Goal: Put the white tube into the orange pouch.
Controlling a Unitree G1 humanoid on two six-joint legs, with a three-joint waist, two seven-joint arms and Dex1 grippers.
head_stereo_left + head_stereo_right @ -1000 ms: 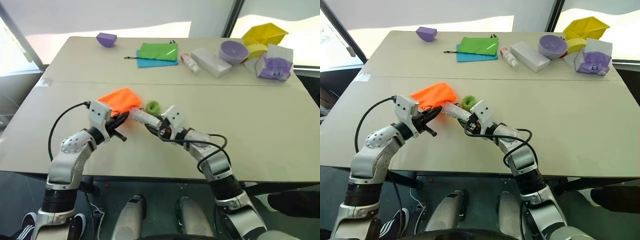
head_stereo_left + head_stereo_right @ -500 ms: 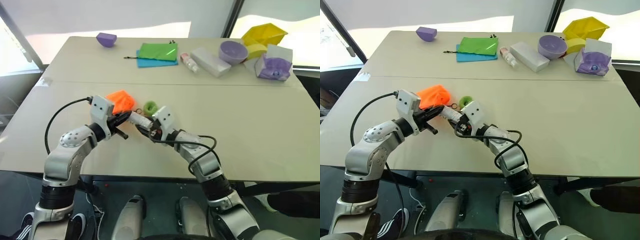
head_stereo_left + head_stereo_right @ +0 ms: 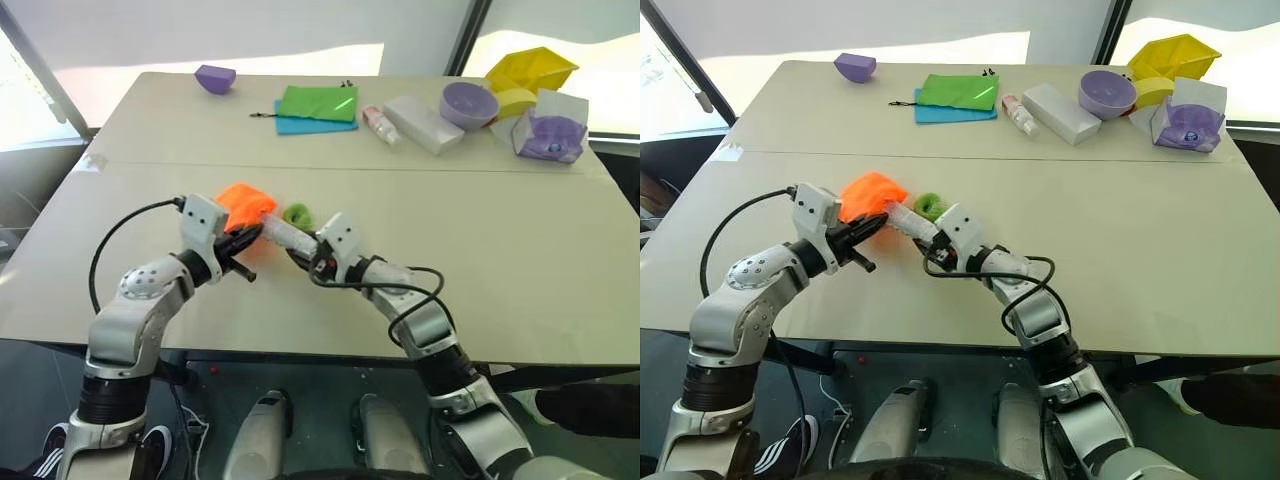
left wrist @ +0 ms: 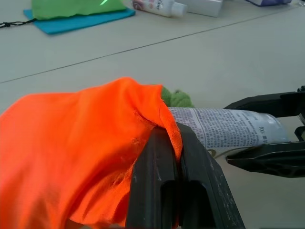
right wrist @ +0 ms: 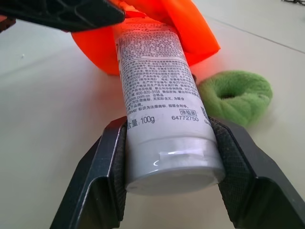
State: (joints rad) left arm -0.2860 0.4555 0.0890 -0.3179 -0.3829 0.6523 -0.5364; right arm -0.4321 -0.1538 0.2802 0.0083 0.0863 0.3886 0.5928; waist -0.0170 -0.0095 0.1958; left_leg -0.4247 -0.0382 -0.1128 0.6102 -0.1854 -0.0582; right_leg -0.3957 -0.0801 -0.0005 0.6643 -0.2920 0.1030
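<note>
Near the tabletop's front edge, left of centre: white tube (image 5: pixel 164 90) gripped cap-end between the pads of the right gripper (image 5: pixel 169 157), jaws about half apart and filled by the tube body. Long axis runs away from the right fingers toward the orange pouch (image 3: pixel 245 205), sloping a little toward the tabletop's left-back. Crimped end already hidden under the orange fabric; printed body and cap end outside. Judged partway in, not seated.

Pouch mouth lifted off the tabletop by the left gripper (image 4: pixel 174 157), fingers pinched tight on a fold of the rim. Rim fabric draped over the tube's upper side, so the opening lies dead ahead along the tube axis. Right arm is the one carrying the tube; left only holds the mouth.

Next move, by judgement: push straight along the tube's own axis, no sideways drift, else the crimp catches fabric and shoves the pouch off the left fingers.

Green pom-pom (image 5: pixel 236 95) on the tabletop just beside the tube, on the far side, apart from the mouth. Green pouch (image 3: pixel 317 102), white box (image 3: pixel 422 122) and purple bowl (image 3: pixel 468 103) along the far edge, well apart.
</note>
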